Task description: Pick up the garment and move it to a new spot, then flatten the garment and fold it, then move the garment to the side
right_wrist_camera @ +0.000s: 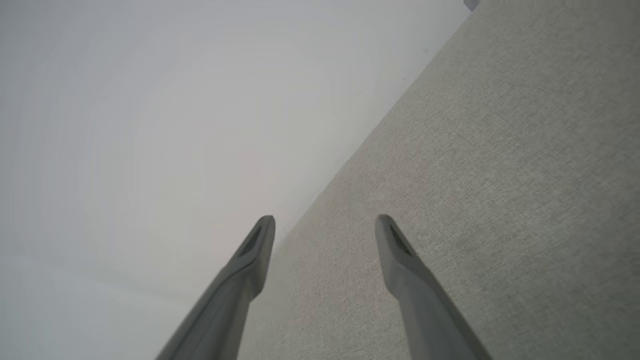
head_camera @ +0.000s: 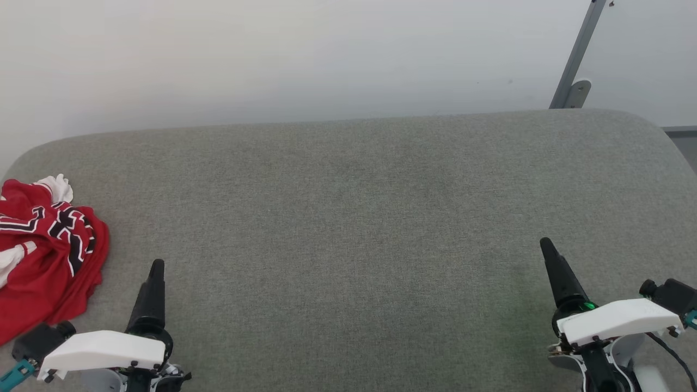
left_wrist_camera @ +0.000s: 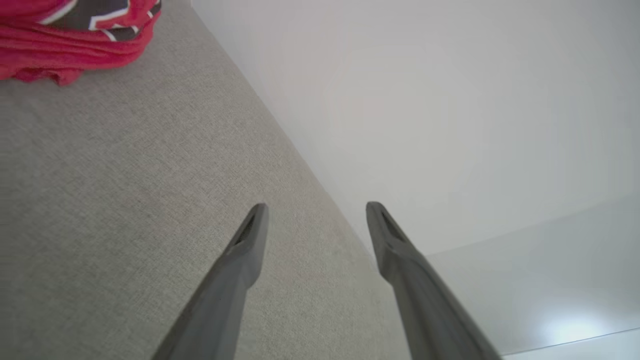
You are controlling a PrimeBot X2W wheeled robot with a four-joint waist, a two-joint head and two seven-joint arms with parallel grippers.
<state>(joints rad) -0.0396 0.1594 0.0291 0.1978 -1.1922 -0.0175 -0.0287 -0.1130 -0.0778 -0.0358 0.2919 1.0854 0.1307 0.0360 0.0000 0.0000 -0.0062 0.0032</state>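
The garment point(head_camera: 46, 250) is a red jersey with white trim and black lettering, lying crumpled at the far left of the grey padded surface point(head_camera: 348, 228). In the left wrist view the garment point(left_wrist_camera: 75, 40) shows at the top left corner. My left gripper point(head_camera: 155, 272) hovers at the lower left, just right of the garment and apart from it; in its wrist view the left gripper point(left_wrist_camera: 315, 210) stands open and empty. At the lower right, far from the garment, is my right gripper point(head_camera: 547, 250), and its wrist view shows the right gripper point(right_wrist_camera: 325, 222) open and empty.
A pale wall point(head_camera: 326, 54) rises behind the surface's far edge. A grey metal strut point(head_camera: 574, 65) leans against the wall at the upper right. The surface's corners are rounded.
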